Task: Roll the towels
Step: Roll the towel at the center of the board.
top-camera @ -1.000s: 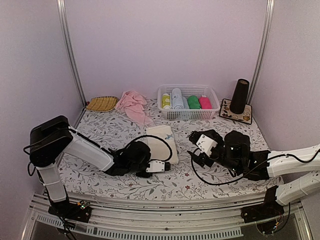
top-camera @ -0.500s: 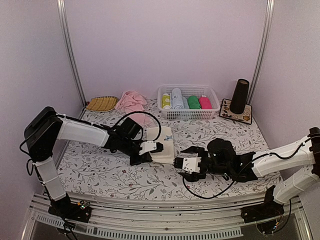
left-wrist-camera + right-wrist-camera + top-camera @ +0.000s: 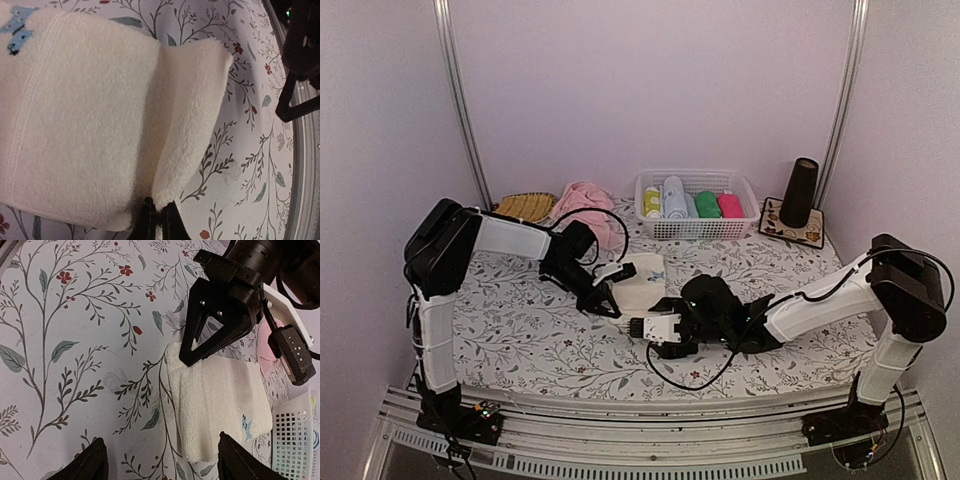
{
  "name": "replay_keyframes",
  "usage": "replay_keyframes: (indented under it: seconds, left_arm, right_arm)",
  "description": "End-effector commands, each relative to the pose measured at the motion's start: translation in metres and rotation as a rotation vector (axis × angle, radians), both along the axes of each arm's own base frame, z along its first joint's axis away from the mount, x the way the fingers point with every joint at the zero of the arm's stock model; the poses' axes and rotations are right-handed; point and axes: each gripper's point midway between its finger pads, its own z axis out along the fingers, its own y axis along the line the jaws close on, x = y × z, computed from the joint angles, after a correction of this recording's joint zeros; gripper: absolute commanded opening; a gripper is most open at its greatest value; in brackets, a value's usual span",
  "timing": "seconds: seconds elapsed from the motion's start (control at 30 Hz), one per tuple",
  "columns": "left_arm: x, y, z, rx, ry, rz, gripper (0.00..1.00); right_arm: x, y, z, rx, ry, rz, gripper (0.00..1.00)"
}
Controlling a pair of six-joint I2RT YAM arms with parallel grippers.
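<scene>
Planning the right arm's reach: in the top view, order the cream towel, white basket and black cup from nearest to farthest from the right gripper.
1. cream towel, just behind the right gripper.
2. white basket, back centre.
3. black cup, back right corner.

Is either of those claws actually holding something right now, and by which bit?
The left gripper pinches the cream towel by the edge of its folded-over flap. The right gripper holds nothing.

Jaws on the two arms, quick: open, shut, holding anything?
Left jaws: shut on the cream towel, at its edge.
Right jaws: open, holding nothing.
</scene>
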Motion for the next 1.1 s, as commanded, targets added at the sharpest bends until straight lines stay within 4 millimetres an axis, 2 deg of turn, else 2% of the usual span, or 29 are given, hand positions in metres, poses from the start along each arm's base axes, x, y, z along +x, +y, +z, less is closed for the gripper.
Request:
replay_keyframes:
  seconds: [0.0,0.27,0.53,0.77,0.87,0.97,1.07]
  left_arm:
    - [0.0,0.007,-0.003,-0.006,0.104,0.004,0.0]
    - [0.008,0.007,-0.006,0.013,0.108,-0.003,0.0]
    - [0.018,0.007,-0.008,0.044,0.098,0.011,0.0]
    - [0.022,0.005,-0.015,0.061,0.129,0.018,0.0]
    - [0.023,0.004,-0.014,0.058,0.127,0.019,0.01]
    - [0.022,0.004,-0.012,0.054,0.126,0.016,0.02]
    - [0.021,0.005,-0.014,0.056,0.126,0.014,0.02]
  right_arm:
    - [0.02,0.013,-0.004,-0.023,-0.057,-0.017,0.76]
    - [0.055,0.006,0.0,0.073,0.124,-0.096,0.74]
    - [0.058,0.003,-0.021,0.028,0.275,-0.088,0.64]
    - [0.057,0.003,-0.028,0.023,0.324,-0.068,0.6]
    - [0.063,0.004,-0.029,0.017,0.309,-0.088,0.54]
    - [0.075,0.0,-0.038,-0.007,0.303,-0.144,0.43]
    - [0.084,-0.004,-0.036,0.015,0.304,-0.188,0.4]
